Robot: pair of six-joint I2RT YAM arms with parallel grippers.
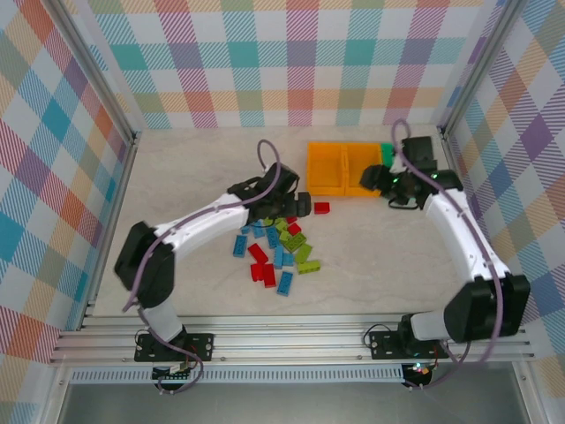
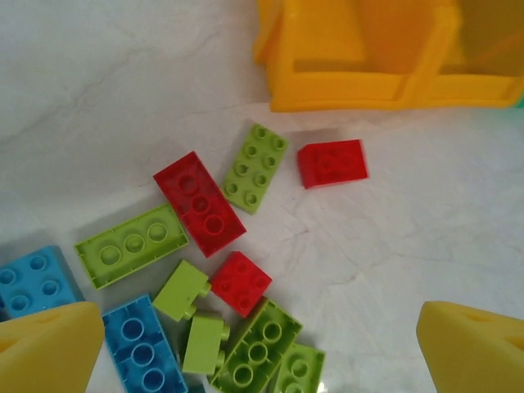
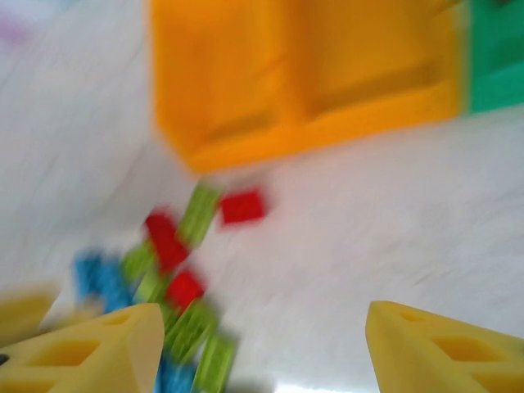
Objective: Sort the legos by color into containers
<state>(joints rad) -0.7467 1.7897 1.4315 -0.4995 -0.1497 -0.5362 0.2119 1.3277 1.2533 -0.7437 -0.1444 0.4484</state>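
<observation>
From above, three containers (image 1: 344,189) stand in a row toward the table's (image 1: 185,168) far edge, right of middle: two orange, with one green bin (image 1: 387,151) at the right end. The legos (image 1: 275,250) lie mid-table, and the left gripper (image 1: 298,205) is over their far side. Its wrist view gives a count of three red, two blue and six lime, and shows its jaws wide and empty. The right gripper (image 1: 381,182) hovers by the bins. Its blurred wrist view shows jaws apart, holding nothing.
</observation>
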